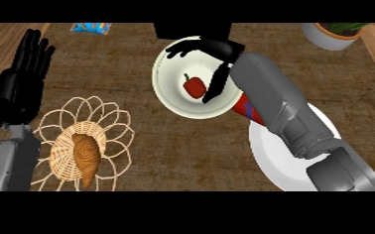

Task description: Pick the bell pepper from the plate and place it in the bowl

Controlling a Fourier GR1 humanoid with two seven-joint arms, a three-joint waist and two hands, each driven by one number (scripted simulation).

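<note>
Head view: pepper (195, 87) is seen lying in the bowl (167, 87), just below the bowl's centre, red with the stem end at about 11 o'clock. It is not held. The right hand (209, 49) is over the bowl's 12-to-3 o'clock rim, fingers spread and straight: opened, nothing gripped. One finger (218, 82) is stretched down just beside the pepper at its 3 o'clock; whether contact is made cannot be told. The right forearm runs from 5 o'clock up across the plate (275, 166), which lies at 4 o'clock of the bowl. Part of the plate is hidden by the arm; no pepper is seen on what shows. A red, white and blue item (246, 108) is wedged between bowl and plate, mostly covered by the arm; what it is cannot be told.

The left hand (26, 74) is at the view's 9 o'clock edge, opened, fingers up, resting. A wicker basket (51, 124) with a croissant (86, 156) sits at 7 o'clock on the bench (147, 44). A blue packet (92, 28) is at 11 o'clock, a potted plant (333, 33) at 1 o'clock.

Step judged: release done, placement looks complete. Next move calls for the right hand to be lifted clear upward, so the finger beside the pepper does not drag it or tip the bowl, then pulled back toward 5 o'clock.
</note>
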